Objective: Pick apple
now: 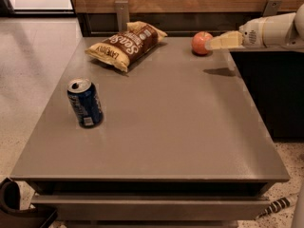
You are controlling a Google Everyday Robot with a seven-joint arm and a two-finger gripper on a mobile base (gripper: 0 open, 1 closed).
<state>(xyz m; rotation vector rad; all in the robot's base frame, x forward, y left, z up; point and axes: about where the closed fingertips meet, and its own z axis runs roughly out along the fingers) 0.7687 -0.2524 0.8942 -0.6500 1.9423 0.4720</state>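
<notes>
Fingers [223,41] seen side-on, can't tell if spread or closed. Gripper [210,44] tip is on the far side of apple [201,42] from bag [126,44], touching it or just short. Apple sits on tabletop [166,127] right of bag, apart from it; can [85,102] stands upright front-left of bag.

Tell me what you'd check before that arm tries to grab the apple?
1. The apple is in view, sitting at the far edge of the table: ok.
2. The gripper is lined up, its tip just beside the apple, reaching in from the picture's right: ok.
3. The gripper is touching the apple: cannot tell.
4. The chip bag lies apart from the apple, out of the way: ok.
5. The blue can stands upright near the front, far from the gripper: ok.
</notes>
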